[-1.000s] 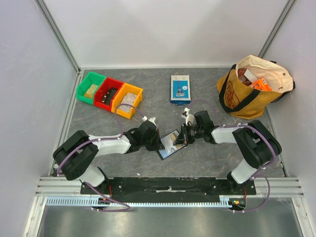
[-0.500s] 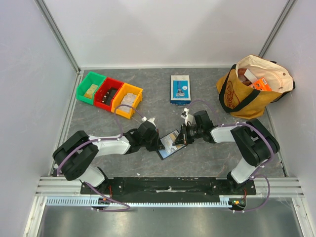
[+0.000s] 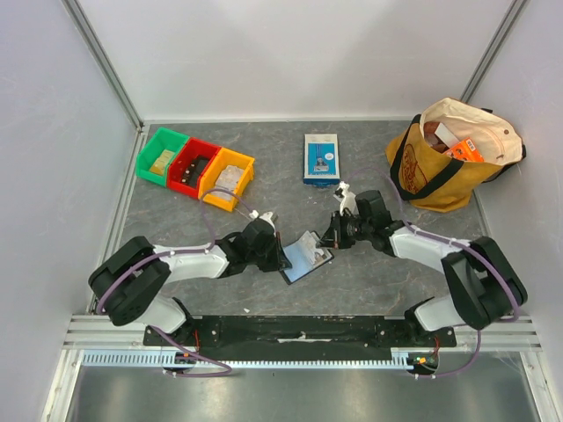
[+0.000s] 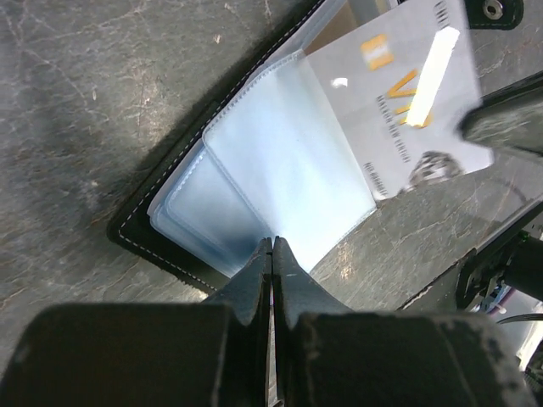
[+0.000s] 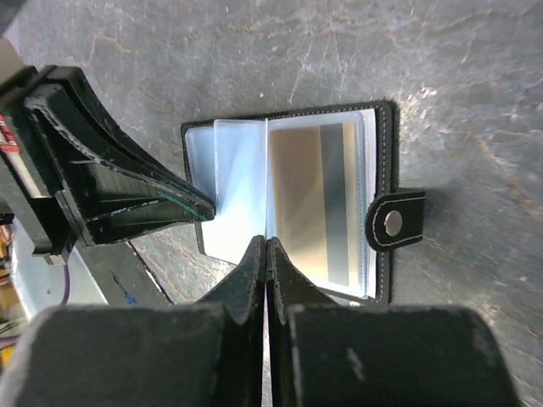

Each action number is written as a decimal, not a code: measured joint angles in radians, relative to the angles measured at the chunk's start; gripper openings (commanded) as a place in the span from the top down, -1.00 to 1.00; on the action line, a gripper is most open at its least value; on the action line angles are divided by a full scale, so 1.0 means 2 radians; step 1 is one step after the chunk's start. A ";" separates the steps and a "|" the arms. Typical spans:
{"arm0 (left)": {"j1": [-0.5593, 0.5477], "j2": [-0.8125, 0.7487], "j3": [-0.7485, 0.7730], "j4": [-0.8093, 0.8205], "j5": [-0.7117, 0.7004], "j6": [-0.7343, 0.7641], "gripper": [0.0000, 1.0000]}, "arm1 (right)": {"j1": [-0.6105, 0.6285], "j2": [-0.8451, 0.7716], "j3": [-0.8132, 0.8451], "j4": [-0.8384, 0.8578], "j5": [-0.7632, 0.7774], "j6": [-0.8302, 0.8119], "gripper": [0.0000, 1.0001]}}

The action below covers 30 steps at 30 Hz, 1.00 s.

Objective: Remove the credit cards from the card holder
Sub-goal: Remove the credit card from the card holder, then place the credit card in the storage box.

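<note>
lying open on the surface (image 3: 378,281) between the arms, the card holder (image 3: 306,257) has at least one card (image 5: 321,203) seated in a clear sleeve (image 4: 280,161). the left fingers (image 4: 250,284) are pressed together at a sleeve's edge; whether they pinch it i cannot tell. the right fingers (image 5: 246,275) are closed too, over the middle fold. they hold a card out of its sleeve, so the removal is under way.

left arm (image 3: 189,261): white links, bulky black joint housings | right arm (image 3: 422,246): same white-and-black build | cables (image 3: 188,355): thin, purple, strung along both arms | base plate (image 3: 299,332): flat, black, shared | left fingers (image 4: 293,284): matte black, narrowing to thin tips | right fingers (image 5: 246,280): matte black, same taper
</note>
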 measured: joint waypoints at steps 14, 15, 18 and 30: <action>0.002 -0.191 -0.045 -0.007 -0.026 -0.009 -0.38 | -0.002 -0.144 0.014 -0.049 0.048 0.021 1.00; 0.003 -0.208 -0.047 -0.002 -0.028 -0.010 -0.46 | -0.002 -0.153 0.014 -0.044 0.045 0.029 1.00; 0.006 -0.266 -0.058 0.026 -0.033 -0.013 -0.57 | -0.002 -0.180 0.013 -0.014 0.030 0.068 1.00; 0.006 -0.332 -0.085 0.134 -0.028 -0.023 -0.43 | -0.002 -0.221 -0.027 0.156 -0.030 0.221 1.00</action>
